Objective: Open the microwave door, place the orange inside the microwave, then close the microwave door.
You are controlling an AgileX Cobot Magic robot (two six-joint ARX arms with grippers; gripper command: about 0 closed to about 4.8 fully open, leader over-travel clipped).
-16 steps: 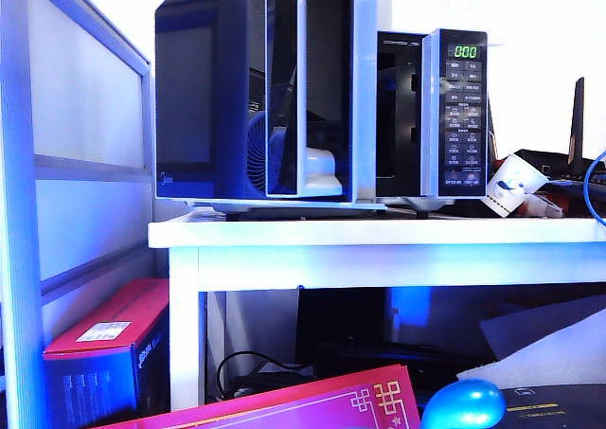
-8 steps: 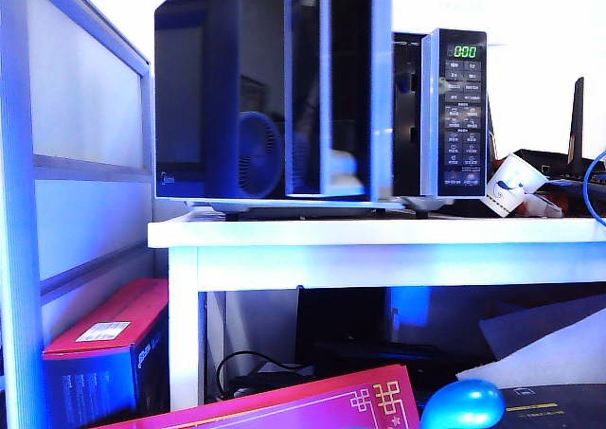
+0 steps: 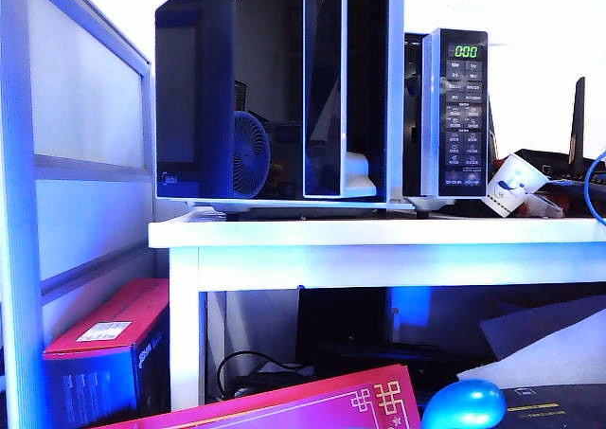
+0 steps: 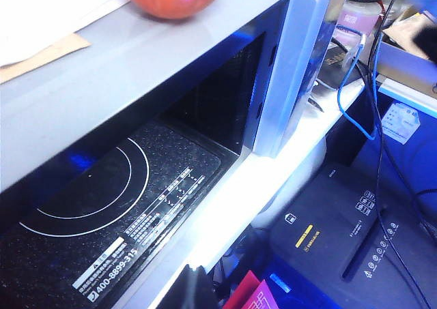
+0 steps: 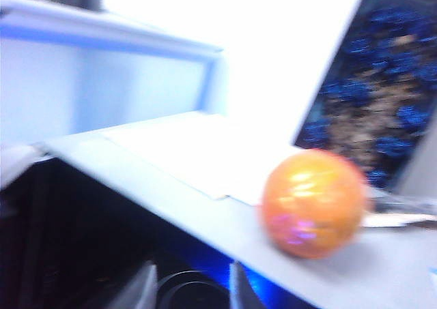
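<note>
Exterior view shows the microwave (image 3: pixel 322 98) on the white surface (image 3: pixel 379 232), its door (image 3: pixel 327 93) swung partly open, so the cavity is reachable. Both wrist views put the orange (image 5: pixel 313 201) on top of the oven, probably parked there for pickup. Right tool (image 5: pixel 189 282) hangs just below the top's front edge, fingers parted and empty. Left tool (image 4: pixel 184 288) faces the open cavity; it is shut and empty

Blown-out bg glare, blue cast, right wrist view motion-blurred, ext sharp
</note>
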